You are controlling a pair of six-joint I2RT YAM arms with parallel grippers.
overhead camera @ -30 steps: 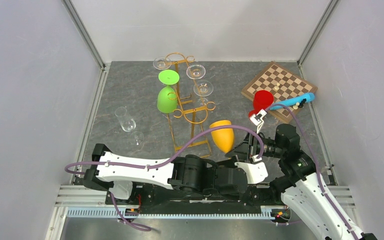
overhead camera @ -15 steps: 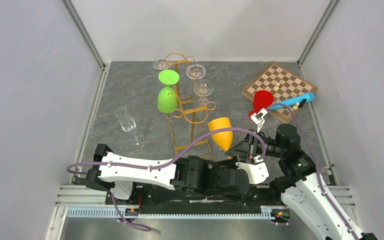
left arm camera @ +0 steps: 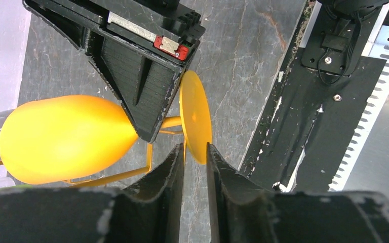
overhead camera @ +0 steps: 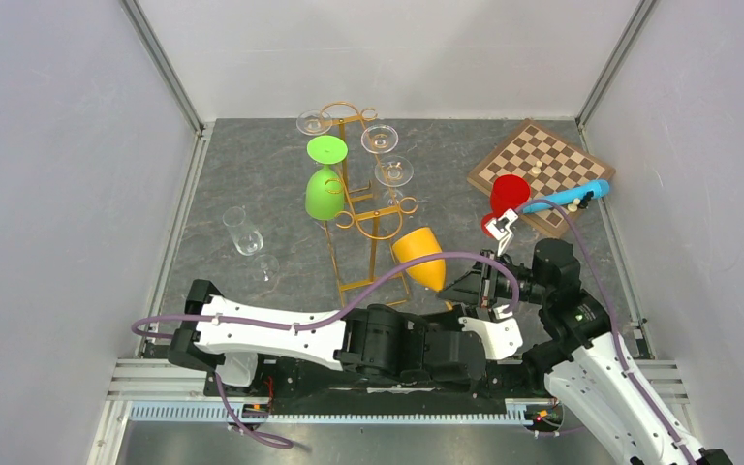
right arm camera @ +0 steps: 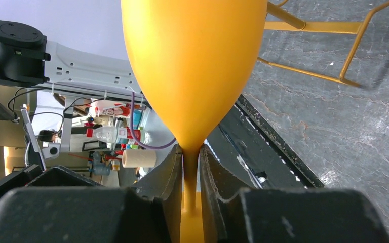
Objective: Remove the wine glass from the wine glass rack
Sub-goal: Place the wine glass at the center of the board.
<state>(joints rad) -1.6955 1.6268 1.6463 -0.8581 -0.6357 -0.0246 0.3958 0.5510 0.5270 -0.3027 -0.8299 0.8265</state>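
The gold wine glass rack (overhead camera: 368, 208) stands mid-table with a green glass (overhead camera: 323, 194) and clear glasses (overhead camera: 380, 139) hanging from it. An orange wine glass (overhead camera: 418, 257) is off the hooks, held tilted above the rack's near right base corner. My right gripper (overhead camera: 472, 288) is shut on its stem (right arm camera: 191, 167), bowl (right arm camera: 192, 66) pointing away. My left gripper (left arm camera: 195, 149) has just opened slightly around the lower edge of the glass's round foot (left arm camera: 195, 116). The left gripper (overhead camera: 457, 310) sits just below the right one.
A clear glass (overhead camera: 242, 232) lies on the table at the left. A chessboard (overhead camera: 541, 170), a red cup (overhead camera: 510, 192) and a blue tool (overhead camera: 567, 197) sit at the back right. Rack base wires (right arm camera: 309, 25) lie close beyond the orange bowl.
The orange glass has shifted left and slightly back, its bowl now nearer the rack's base. Both grippers stayed at it; the left arm slid a little right.
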